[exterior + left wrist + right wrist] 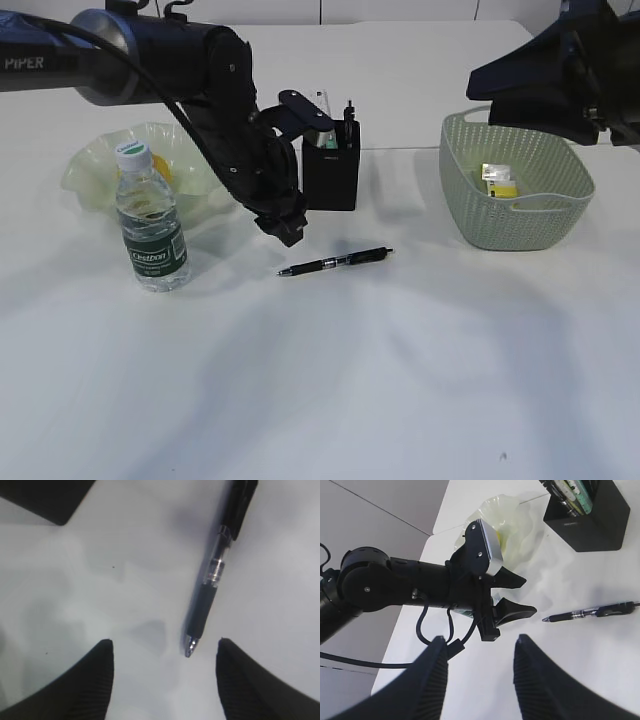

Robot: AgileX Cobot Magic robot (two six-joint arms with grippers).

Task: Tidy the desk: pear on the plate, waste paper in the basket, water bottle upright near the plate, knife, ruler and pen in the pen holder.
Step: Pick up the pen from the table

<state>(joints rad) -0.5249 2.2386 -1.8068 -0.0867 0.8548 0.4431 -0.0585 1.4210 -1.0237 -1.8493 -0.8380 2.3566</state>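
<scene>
The desk (400,380) offered wide bare room in front; behind the pen (336,262) the holder (331,172) stood close, limiting clearance there. The bottle (151,222) stood upright beside the plate (95,170); a wide left-arm swing could topple it. The left gripper (165,655), jaws apart and empty, hovered over the pen tip; closing that near the end would probably pivot or roll it away. The right gripper (480,652) was open, empty.

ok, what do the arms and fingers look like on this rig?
Both arms are matte black. The left arm has round joint housings, white "PIPER" lettering, loose black cables and a grey-faced camera block at the wrist. Left gripper fingers are black, tapered, with finely ribbed pads. Right gripper fingers look alike.
</scene>
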